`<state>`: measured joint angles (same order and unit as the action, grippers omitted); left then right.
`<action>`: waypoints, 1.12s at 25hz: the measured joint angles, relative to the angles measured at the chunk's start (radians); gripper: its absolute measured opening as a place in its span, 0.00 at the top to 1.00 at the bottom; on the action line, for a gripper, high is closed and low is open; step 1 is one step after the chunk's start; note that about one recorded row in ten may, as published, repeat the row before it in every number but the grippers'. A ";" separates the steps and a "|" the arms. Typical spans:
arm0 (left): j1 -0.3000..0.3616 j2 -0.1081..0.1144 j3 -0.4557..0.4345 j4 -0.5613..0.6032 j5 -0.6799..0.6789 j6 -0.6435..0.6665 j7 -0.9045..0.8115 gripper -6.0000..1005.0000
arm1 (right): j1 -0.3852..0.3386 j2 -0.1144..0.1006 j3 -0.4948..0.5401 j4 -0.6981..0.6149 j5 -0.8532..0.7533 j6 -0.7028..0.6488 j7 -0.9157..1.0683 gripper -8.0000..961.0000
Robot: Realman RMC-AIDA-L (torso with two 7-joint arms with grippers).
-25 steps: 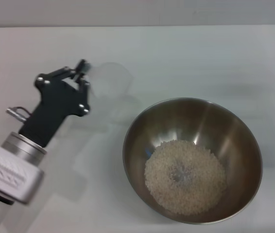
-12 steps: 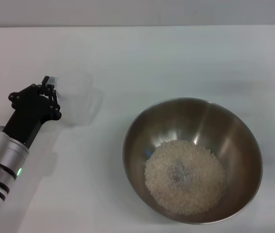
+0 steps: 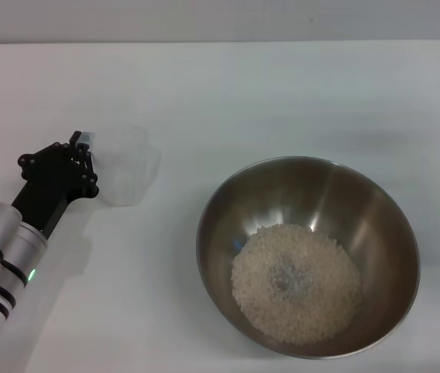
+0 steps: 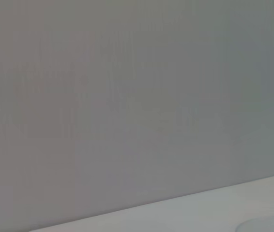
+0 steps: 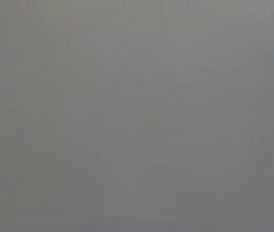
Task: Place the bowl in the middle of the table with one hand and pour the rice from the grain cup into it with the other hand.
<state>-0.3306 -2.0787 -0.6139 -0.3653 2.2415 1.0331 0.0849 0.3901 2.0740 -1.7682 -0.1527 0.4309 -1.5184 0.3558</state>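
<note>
**Me:** Starting nearest, with the bowl [image 3: 308, 256] as my landmark. It sits on the table [image 3: 298, 93] with the rice [image 3: 296, 283] heaped in its bottom, so I'd judge the pour done.

**Spotter:** And the cup?

**Me:** The grain cup [image 3: 129, 165] stands upright to the left of the bowl, well apart from it, and looks empty. The left gripper [image 3: 82, 159] is at the cup's outer side, the one away from the bowl, fingers closed on the handle there as far as I can see. I'd call it clenched on the cup, with the cup already down on the table.

**Spotter:** How will it handle?

**Me:** Thin frosted plastic, so light and easy to tip. The small side handle is the place to hold it. The steel bowl is stiff and slick, and heavier now with grain, so its rim is the hold.

**Spotter:** Wrist cameras?

**Me:** The left wrist view gives only a grey wall, a strip of white table edge and a bit of the cup's rim. The right wrist view is blank grey. Only the head view shows bowl, rice and the whole cup. The right gripper shows nowhere.
</note>
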 joint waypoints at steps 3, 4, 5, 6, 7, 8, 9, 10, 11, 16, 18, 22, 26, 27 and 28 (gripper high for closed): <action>0.001 0.000 0.000 0.002 0.000 0.000 0.000 0.86 | -0.001 0.000 -0.001 0.002 0.000 0.001 0.000 0.49; 0.002 0.000 0.000 0.002 0.000 0.000 0.000 0.86 | -0.001 0.000 -0.001 0.002 0.000 0.001 0.000 0.50; 0.004 0.000 0.000 0.002 -0.001 0.000 0.000 0.86 | -0.002 0.000 -0.001 0.002 0.000 0.001 0.000 0.50; 0.005 -0.001 0.000 0.002 -0.001 0.000 -0.001 0.85 | -0.002 0.000 -0.001 0.002 0.000 0.001 0.000 0.50; 0.007 -0.001 0.000 0.002 -0.001 0.000 -0.001 0.85 | -0.003 0.000 -0.001 0.003 0.000 0.001 0.000 0.50; 0.010 -0.001 0.000 0.001 -0.001 0.000 -0.002 0.85 | -0.003 0.000 -0.001 0.004 0.000 0.001 0.000 0.50; 0.010 -0.001 0.000 0.001 -0.001 0.000 -0.002 0.85 | -0.004 0.000 -0.001 0.005 0.000 0.001 0.000 0.50; 0.018 -0.001 0.003 0.001 -0.001 0.002 -0.004 0.85 | -0.004 0.000 0.000 0.006 0.000 0.001 0.000 0.50; 0.022 -0.001 0.006 0.000 -0.001 0.003 -0.004 0.85 | -0.004 0.000 0.000 0.007 0.000 0.001 0.000 0.50; 0.027 -0.001 0.008 -0.002 0.000 0.004 -0.004 0.81 | -0.003 0.000 0.000 0.010 -0.001 0.003 0.000 0.50; 0.038 -0.001 0.011 -0.007 0.004 0.004 -0.005 0.75 | 0.002 0.000 -0.002 0.012 -0.001 0.016 0.000 0.50; 0.040 -0.001 0.015 -0.007 0.005 0.004 -0.005 0.63 | 0.004 0.000 -0.003 0.012 -0.001 0.023 0.000 0.50; 0.052 -0.001 0.029 -0.009 0.005 0.011 -0.005 0.62 | 0.005 -0.001 -0.002 0.012 -0.002 0.025 -0.004 0.50; 0.052 -0.001 0.029 -0.009 0.005 0.011 -0.005 0.62 | 0.006 -0.001 -0.002 0.012 -0.002 0.025 -0.005 0.50; 0.052 -0.001 0.029 -0.009 0.005 0.011 -0.005 0.62 | 0.008 -0.002 -0.002 0.012 -0.002 0.028 -0.007 0.50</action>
<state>-0.2788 -2.0800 -0.5851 -0.3742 2.2466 1.0436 0.0798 0.3980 2.0724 -1.7697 -0.1406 0.4294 -1.4905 0.3488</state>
